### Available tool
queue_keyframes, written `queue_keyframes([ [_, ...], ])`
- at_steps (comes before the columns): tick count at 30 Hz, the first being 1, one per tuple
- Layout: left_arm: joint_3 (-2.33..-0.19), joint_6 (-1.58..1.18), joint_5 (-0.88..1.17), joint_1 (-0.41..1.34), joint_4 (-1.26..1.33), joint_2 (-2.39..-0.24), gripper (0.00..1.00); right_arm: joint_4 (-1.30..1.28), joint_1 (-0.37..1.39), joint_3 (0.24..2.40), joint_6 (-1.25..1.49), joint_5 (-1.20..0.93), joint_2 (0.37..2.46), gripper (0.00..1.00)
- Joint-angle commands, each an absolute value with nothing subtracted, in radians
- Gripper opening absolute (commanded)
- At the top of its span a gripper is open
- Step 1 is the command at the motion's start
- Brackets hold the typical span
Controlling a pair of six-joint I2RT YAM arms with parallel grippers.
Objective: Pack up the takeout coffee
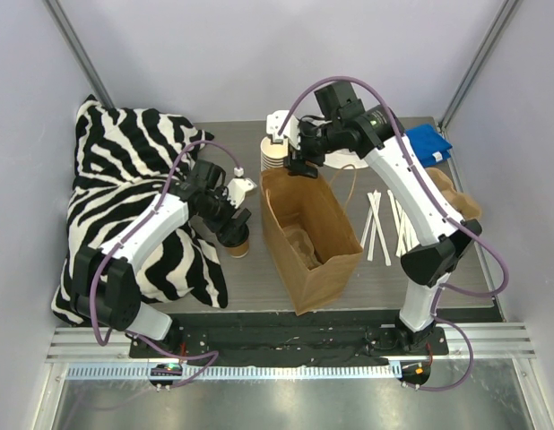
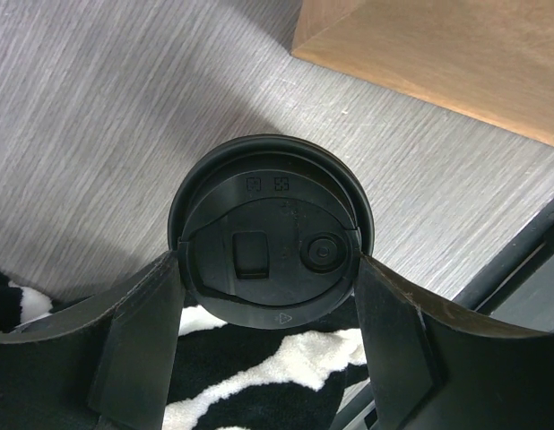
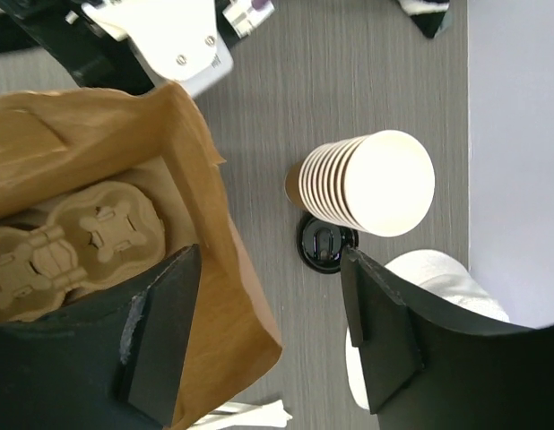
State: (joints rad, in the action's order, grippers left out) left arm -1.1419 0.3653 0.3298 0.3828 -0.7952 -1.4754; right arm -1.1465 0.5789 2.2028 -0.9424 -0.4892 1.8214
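Note:
The takeout coffee (image 1: 238, 244) is a small cup with a round black lid (image 2: 268, 233), at the edge of the zebra cloth, left of the brown paper bag (image 1: 313, 242). My left gripper (image 2: 268, 262) reaches down over it. Both fingers press the sides of the lid, so it is shut on the cup. My right gripper (image 3: 270, 260) hovers at the bag's far rim (image 3: 214, 224). Its jaws stand wide, one finger over the bag's inside and one outside, with nothing gripped. A tan pulp cup tray (image 3: 71, 242) lies inside the bag.
A stack of lidless cream cups (image 3: 367, 184) stands behind the bag, with a loose black lid (image 3: 326, 244) beside it. The zebra cloth (image 1: 125, 179) fills the left. White stirrers (image 1: 380, 228) and a blue cloth (image 1: 429, 143) lie on the right.

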Motion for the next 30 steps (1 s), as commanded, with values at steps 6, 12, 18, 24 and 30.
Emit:
queue_keyframes([
  [6,-1.138,0.336,0.365,0.377,-0.759,-1.408,0.15,-1.137,0.591,2.243,-0.946,-0.433,1.813,0.24],
  [12,-1.149,0.336,0.351,0.379,-0.746,-1.382,0.15,-1.105,0.603,2.22,-0.896,-0.365,1.769,0.01],
  [18,-1.177,0.337,0.333,0.377,-0.753,-1.376,0.15,-1.003,0.618,2.175,-0.801,-0.253,1.712,0.01],
  [24,-1.189,0.333,0.318,0.377,-0.75,-1.377,0.15,-0.956,0.632,2.135,-0.732,-0.126,1.655,0.01],
  [30,-1.193,0.33,0.316,0.377,-0.746,-1.385,0.15,-1.031,0.641,2.108,-0.652,-0.095,1.637,0.01],
])
